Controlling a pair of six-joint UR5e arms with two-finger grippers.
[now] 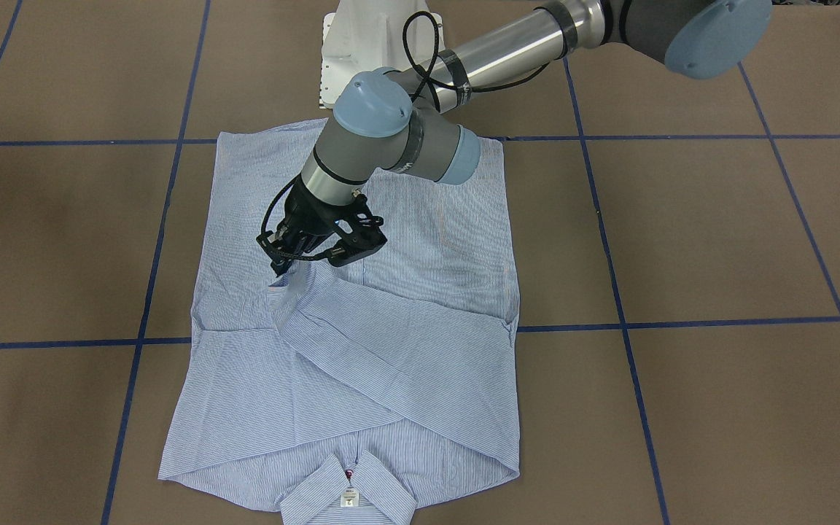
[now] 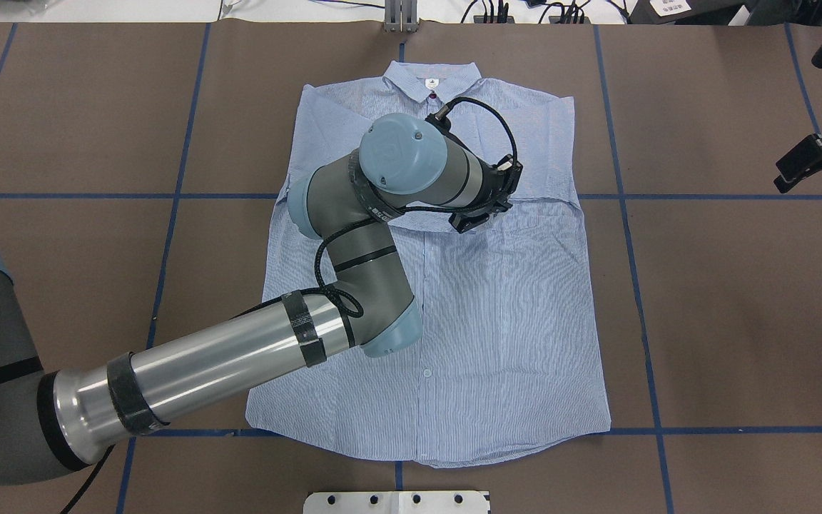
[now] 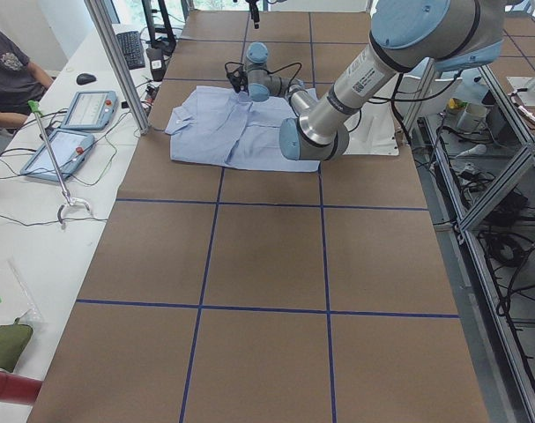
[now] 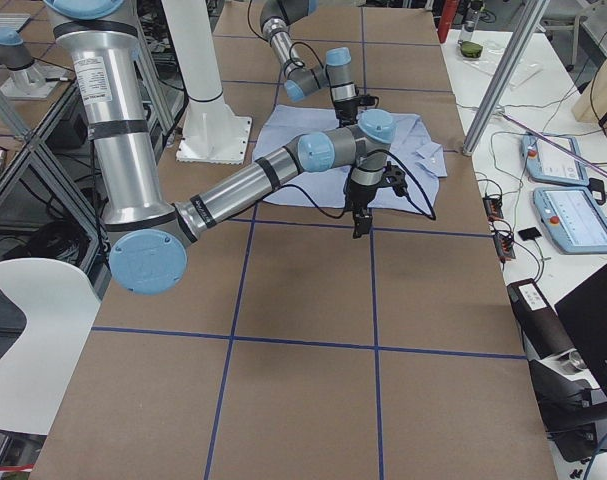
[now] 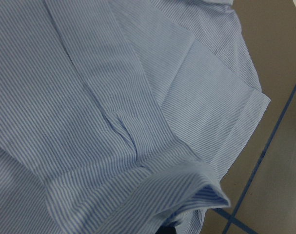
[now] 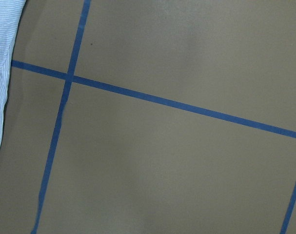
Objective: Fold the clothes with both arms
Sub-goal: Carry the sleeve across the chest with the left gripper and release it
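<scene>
Shirt [image 1: 405,350] is lying flat on the table [image 1: 719,240] right in front of the white base [image 1: 351,51], collar [image 1: 347,496] end away from it, w/ the left gripper [image 1: 281,262] pinching the cuff [image 5: 152,192] of the sleeve [image 1: 391,328] that's crossing the chest. I'm worrying the cuff is bunching, so releasing here is risking a crooked, creased fold. Right gripper [image 2: 800,163] is hanging well off to the base's side, wide open.

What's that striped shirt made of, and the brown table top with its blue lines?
The shirt looks like thin woven cotton or a blend: matte, fine stripes, soft creases. The table top seems brown paper or card, dull and unglossed. The blue lines look like stuck-on tape, slightly wavy.
</scene>
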